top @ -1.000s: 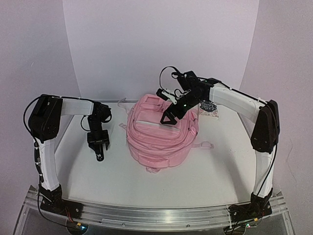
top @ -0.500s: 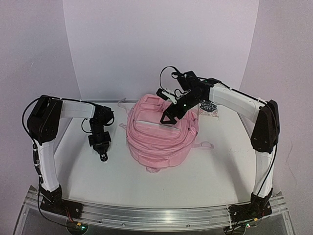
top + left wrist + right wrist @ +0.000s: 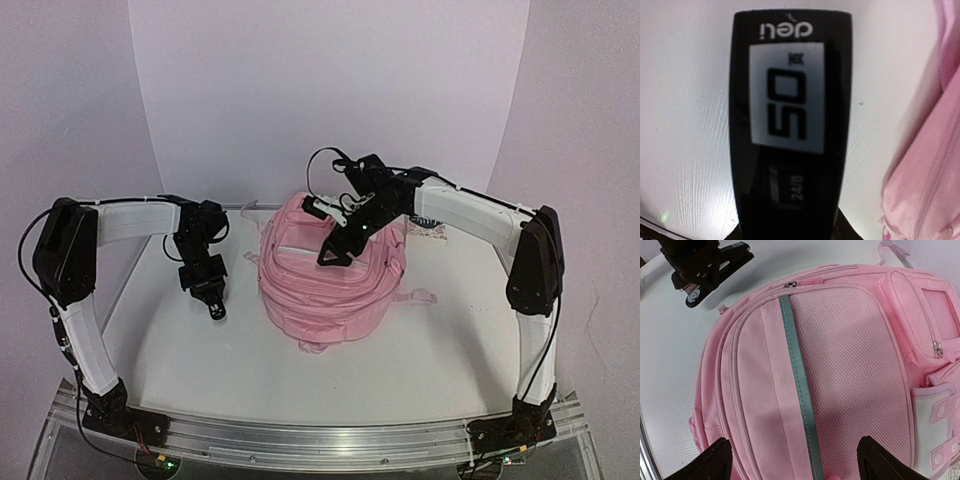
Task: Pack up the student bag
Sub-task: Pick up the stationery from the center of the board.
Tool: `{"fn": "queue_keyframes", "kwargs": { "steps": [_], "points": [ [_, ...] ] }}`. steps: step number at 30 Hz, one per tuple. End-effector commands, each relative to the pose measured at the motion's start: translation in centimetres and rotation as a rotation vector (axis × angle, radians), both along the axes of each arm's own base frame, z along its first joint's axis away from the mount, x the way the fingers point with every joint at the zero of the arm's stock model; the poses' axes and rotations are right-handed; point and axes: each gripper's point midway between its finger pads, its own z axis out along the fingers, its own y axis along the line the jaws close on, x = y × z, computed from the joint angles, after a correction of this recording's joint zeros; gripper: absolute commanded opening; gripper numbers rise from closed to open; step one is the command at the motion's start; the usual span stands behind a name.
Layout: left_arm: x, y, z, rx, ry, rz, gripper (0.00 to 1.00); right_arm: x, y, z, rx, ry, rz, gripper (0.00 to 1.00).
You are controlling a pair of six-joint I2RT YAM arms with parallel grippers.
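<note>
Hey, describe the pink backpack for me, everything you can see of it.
The student bag is a soft pink fabric backpack lying front up on the white table between the arms. It shows a mesh panel, a grey reflective strip down the middle, a small zipped pocket and a paler side pocket; visible zips look closed. The right tool hovers open over it; contact is unclear. The left tool holds a black stapler to its left, apart from it.

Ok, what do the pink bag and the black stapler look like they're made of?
The student bag looks like soft matte fabric: mesh panel, stitched seams. The stapler is probably glossy hard plastic, judging by its sheen.
</note>
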Motion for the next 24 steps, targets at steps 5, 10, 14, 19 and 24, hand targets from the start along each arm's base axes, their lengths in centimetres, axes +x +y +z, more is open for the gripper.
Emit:
{"fn": "queue_keyframes", "kwargs": {
  "steps": [5,10,14,19,24],
  "points": [
    [1.1,-2.6,7.7,-0.189,-0.191,0.019,0.01,1.5,1.2,-0.9,-0.074,-0.129,0.027,0.74],
    [0.8,-2.9,8.7,-0.229,-0.213,0.039,0.01,0.4,0.9,-1.4,-0.095,-0.136,0.083,0.74],
    [0.5,-3.3,8.8,-0.254,-0.218,0.05,0.01,-1.9,0.8,-2.0,-0.115,-0.136,0.163,0.79],
    [0.3,-4.0,8.8,-0.281,-0.222,0.047,0.0,-2.6,1.0,-3.2,-0.173,-0.163,0.205,0.8],
    [0.1,-4.3,8.9,-0.288,-0.225,0.041,0.0,-1.5,0.8,-3.5,-0.21,-0.2,0.187,0.71]
  ]
}}
